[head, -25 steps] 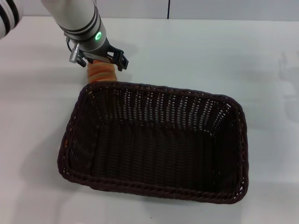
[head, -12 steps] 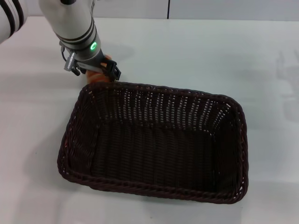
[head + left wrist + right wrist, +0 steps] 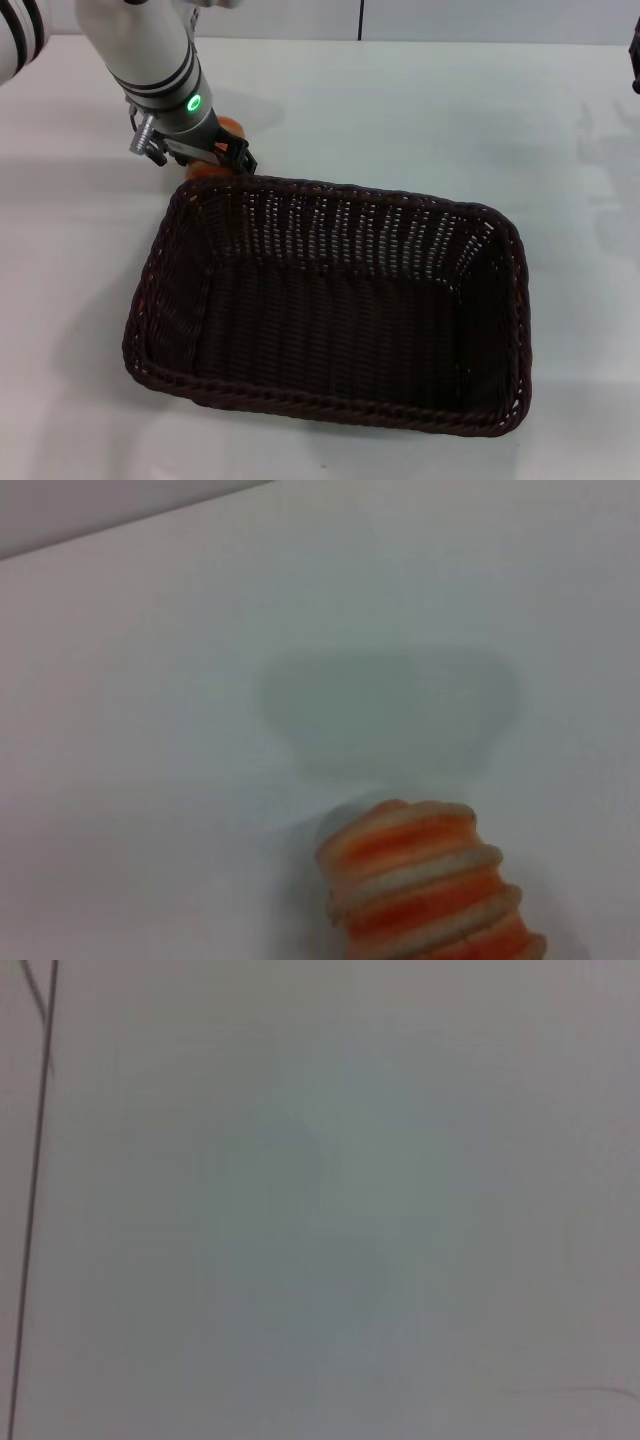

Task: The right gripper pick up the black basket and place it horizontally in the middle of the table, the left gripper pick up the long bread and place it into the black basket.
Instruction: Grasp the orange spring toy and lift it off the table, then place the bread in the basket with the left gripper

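The black basket (image 3: 330, 305), a large rectangular dark woven wicker piece with a braided rim and sloping see-through sides, sat upright and empty on the white desk (image 3: 420, 110), its long side running left to right, slightly skewed. The long bread (image 3: 222, 135), tan with orange-brown cross stripes, was just beyond the basket's far left corner, outside it, mostly hidden in the head view; its ridged end showed in the left wrist view (image 3: 425, 890).

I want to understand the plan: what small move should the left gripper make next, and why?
Probably close on the long bread and lift it. The left gripper sits low over the bread on the table, just outside the far left corner of the black basket, which holds nothing yet.
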Controlling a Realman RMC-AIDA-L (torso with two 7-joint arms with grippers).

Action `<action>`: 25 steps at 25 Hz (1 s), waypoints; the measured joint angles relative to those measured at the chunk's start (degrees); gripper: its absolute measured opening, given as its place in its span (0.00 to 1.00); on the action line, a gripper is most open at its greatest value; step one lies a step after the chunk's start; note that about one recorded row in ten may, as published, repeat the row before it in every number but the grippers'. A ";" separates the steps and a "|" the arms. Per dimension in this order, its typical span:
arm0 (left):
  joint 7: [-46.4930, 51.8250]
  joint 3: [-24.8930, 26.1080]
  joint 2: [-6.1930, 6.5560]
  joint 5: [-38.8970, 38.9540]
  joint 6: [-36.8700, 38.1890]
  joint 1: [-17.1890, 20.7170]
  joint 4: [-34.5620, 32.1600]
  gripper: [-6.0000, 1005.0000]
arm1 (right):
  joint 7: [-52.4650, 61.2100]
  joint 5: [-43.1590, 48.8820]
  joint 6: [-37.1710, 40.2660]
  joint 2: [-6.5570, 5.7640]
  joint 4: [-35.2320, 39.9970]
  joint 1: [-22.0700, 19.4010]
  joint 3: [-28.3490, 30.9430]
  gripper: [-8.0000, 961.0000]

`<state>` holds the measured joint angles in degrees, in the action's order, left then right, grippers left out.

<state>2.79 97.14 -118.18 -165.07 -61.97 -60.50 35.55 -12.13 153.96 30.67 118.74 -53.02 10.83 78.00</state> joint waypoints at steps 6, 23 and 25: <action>-1.47 -0.31 -0.08 0.02 0.42 -0.07 0.03 0.72 | 0.00 0.03 -0.01 0.00 -0.14 0.33 -0.39 0.43; -15.36 10.12 0.13 1.18 -10.47 9.32 32.83 0.55 | 0.00 -0.04 0.06 0.12 3.12 2.84 2.09 0.43; -17.64 10.91 0.17 2.89 -13.27 10.80 37.77 0.54 | 0.00 -0.04 0.04 0.12 4.27 3.71 2.29 0.43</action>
<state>-14.85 108.05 -118.01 -162.19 -75.23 -49.70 73.33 -12.13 153.92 30.71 118.87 -48.76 14.54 80.29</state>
